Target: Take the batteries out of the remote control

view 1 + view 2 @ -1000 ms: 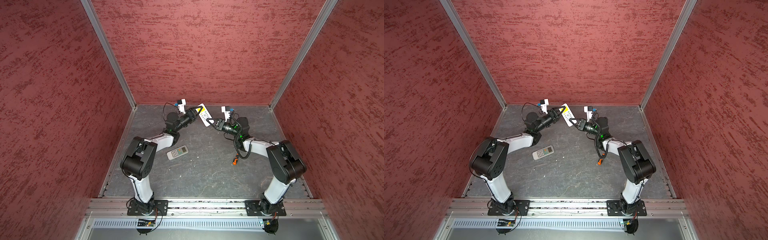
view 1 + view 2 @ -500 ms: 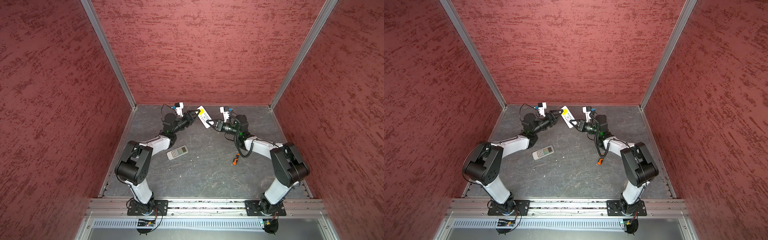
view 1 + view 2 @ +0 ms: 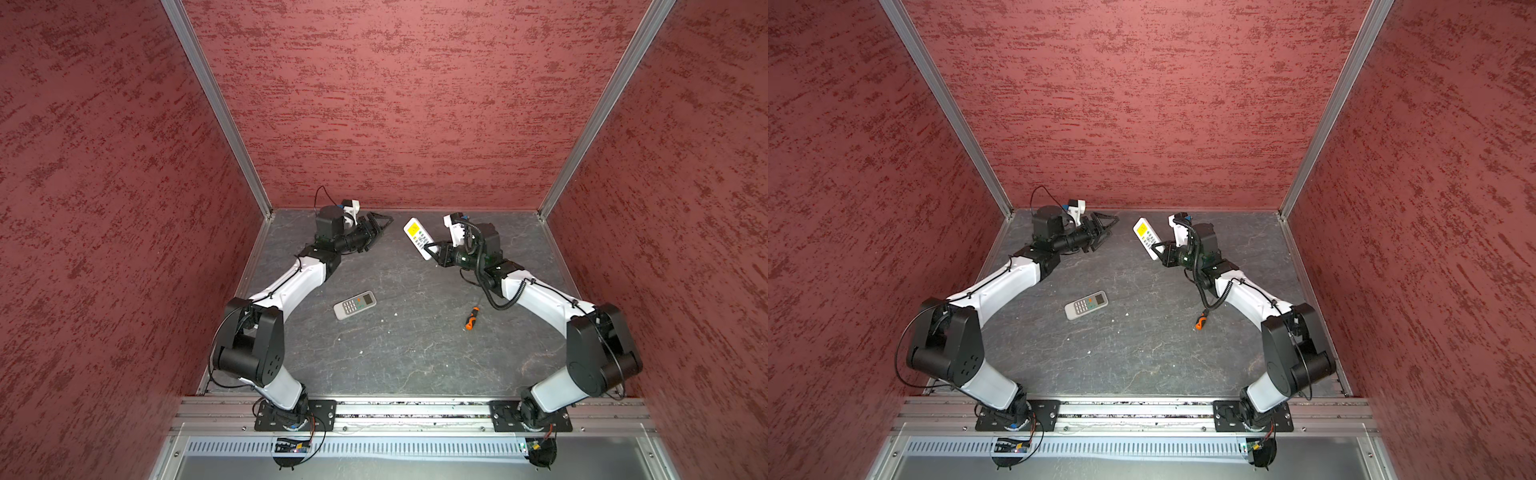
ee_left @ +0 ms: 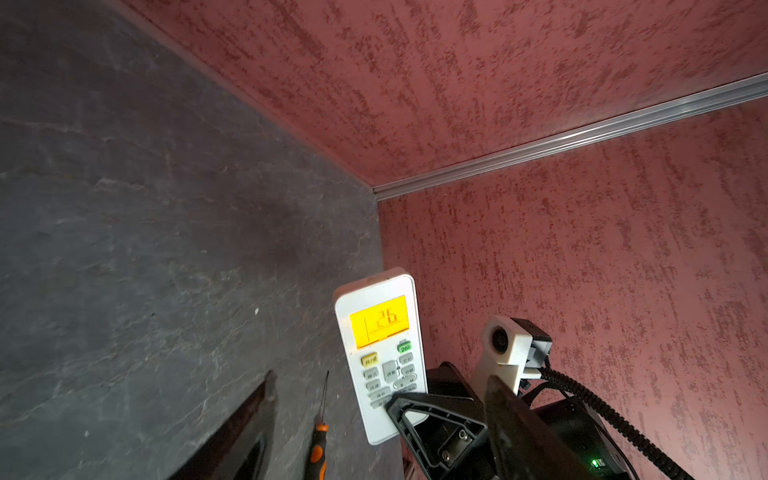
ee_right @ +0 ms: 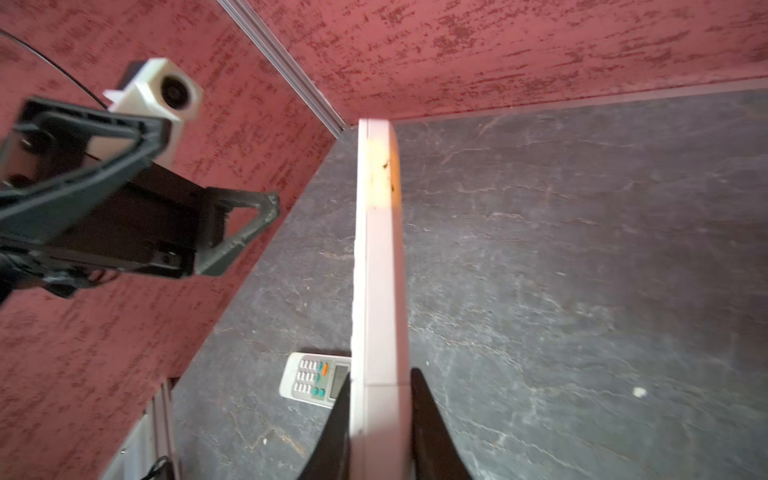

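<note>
In both top views my left gripper (image 3: 382, 229) has just let go. Half a second ago it was at the white remote (image 3: 417, 237) together with the right gripper (image 3: 430, 252). Now it has backed off toward the back-left corner of the surface (image 3: 395, 357), with its jaws spread and nothing between them. The right gripper alone carries the remote, clamped on its lower end and lifted over the middle of the back edge. A second remote (image 3: 1086, 304) lies face up near the middle of the surface, and the orange-and-black screwdriver (image 3: 1201, 321) lies nearer the right edge.

The left wrist view shows the white remote from the front. Its yellow display (image 4: 379, 321) is lit, so I judge the batteries are still inside. I see none loose anywhere, and there is no bin or tray for them. My own fingers (image 4: 253, 419) stand wide apart here.

The right wrist view shows the remote edge-on, pinched between the two right fingers (image 5: 337, 428). The back cover is not visible, so I cannot tell whether it is on or off. As I read it, this was a handover or regrip, and the unloading itself has not started.
</note>
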### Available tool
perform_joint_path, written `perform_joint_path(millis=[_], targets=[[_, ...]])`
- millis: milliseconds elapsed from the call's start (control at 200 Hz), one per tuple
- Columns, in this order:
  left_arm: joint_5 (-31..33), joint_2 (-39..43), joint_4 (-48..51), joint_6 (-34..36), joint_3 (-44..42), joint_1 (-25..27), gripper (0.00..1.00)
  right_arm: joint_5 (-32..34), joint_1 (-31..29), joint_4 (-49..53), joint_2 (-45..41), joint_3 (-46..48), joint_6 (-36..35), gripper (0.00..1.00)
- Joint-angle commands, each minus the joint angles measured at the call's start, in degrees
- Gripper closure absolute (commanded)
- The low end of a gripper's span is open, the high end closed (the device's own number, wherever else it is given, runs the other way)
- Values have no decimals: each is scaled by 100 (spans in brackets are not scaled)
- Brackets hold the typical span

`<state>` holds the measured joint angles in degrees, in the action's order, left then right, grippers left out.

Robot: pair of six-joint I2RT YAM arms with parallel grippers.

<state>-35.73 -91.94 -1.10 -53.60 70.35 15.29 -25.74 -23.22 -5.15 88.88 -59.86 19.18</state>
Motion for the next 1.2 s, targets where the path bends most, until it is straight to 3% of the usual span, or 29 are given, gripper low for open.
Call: perform_joint_path(millis=[0, 155, 276, 461, 767, 882, 1002, 1192], targets=[[-284, -128, 2434, 694, 613, -76, 15, 917, -339, 933, -217, -280, -1207, 91], [-329, -500, 4062, 1118, 1561, -140, 10, 1558, -745, 1203, -356, -315, -1869, 91], [-525, -840, 4768, 1210, 1989, -73, 8, 2304, -1147, 1338, -428, -334, -2327, 91], [-428, -1181, 5340, 1154, 2245, 154, 8, 2961, -1644, 1328, -466, -299, -2732, 91], [-163, -1296, 5177, 720, 2176, 402, 10, 3613, -2204, 1185, -168, -283, -3060, 91], [-191, -1376, 5167, 644, 2141, 440, 15, 3715, -2320, 1105, -147, -273, -3138, 91], [-166, -1447, 5249, 624, 2172, 433, 29, 3927, -2417, 1058, -128, -273, -3274, 91], [-41, -1547, 5414, 609, 2312, 418, 39, 4249, -2541, 902, -123, -191, -3399, 92]])
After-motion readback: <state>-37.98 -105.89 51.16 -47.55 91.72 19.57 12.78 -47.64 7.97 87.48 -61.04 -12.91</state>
